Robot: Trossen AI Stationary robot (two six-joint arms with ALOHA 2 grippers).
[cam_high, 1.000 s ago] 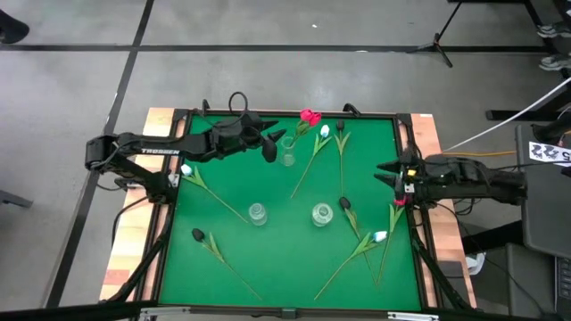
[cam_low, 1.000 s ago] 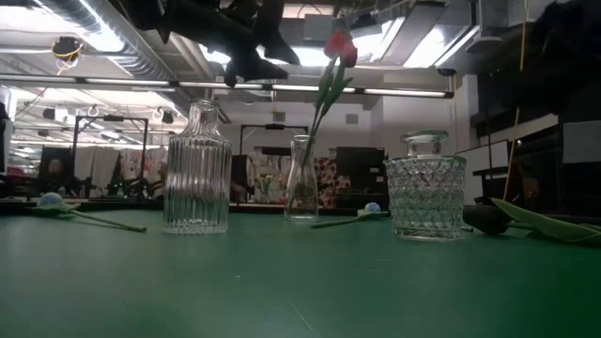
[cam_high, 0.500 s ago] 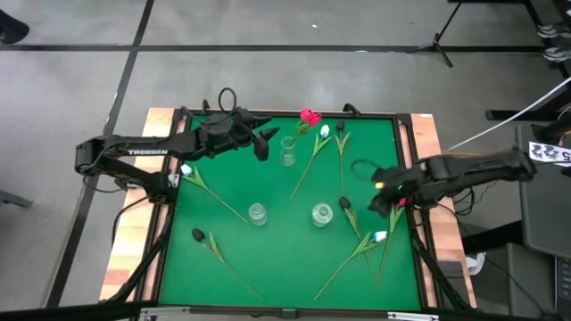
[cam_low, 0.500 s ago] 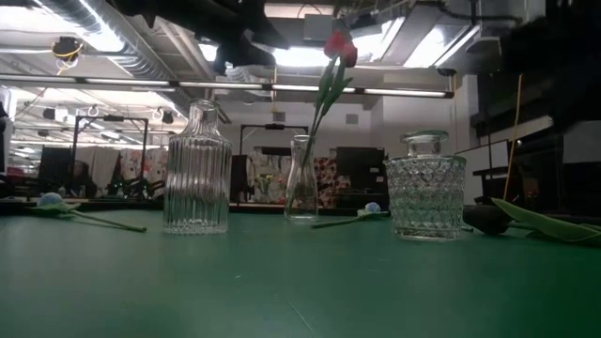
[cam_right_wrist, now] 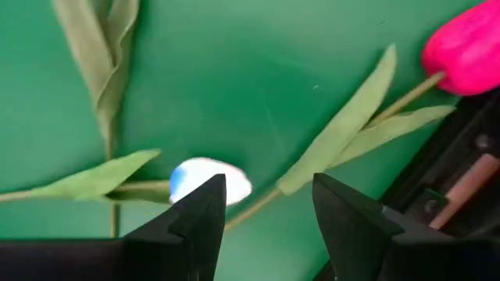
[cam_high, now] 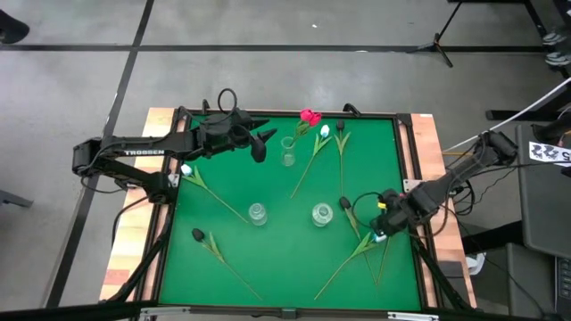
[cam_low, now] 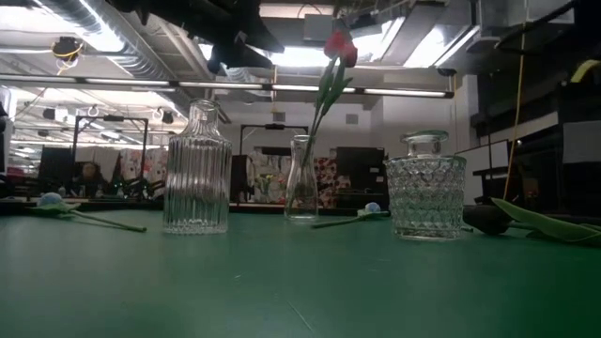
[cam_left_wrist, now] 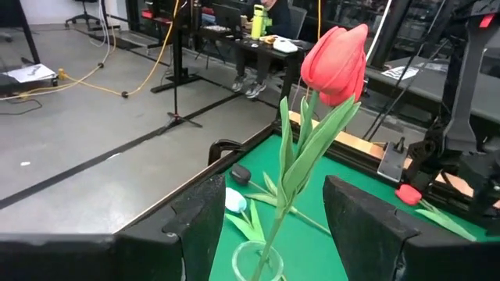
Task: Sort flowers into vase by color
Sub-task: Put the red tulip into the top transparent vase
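White lettering is showing along the left arm [cam_high: 147, 152] in the high view, on the dark link reaching over the left edge of the counter; it is reading roughly "TROSSEN", though the letters are small and only partly legible. At the far right of the same view, a white tag [cam_high: 550, 153] beside the dark equipment is carrying black printed marks, including what is looking like digits, but they are too small to read with any certainty. Nothing else readable is appearing in the low view or in either wrist view.
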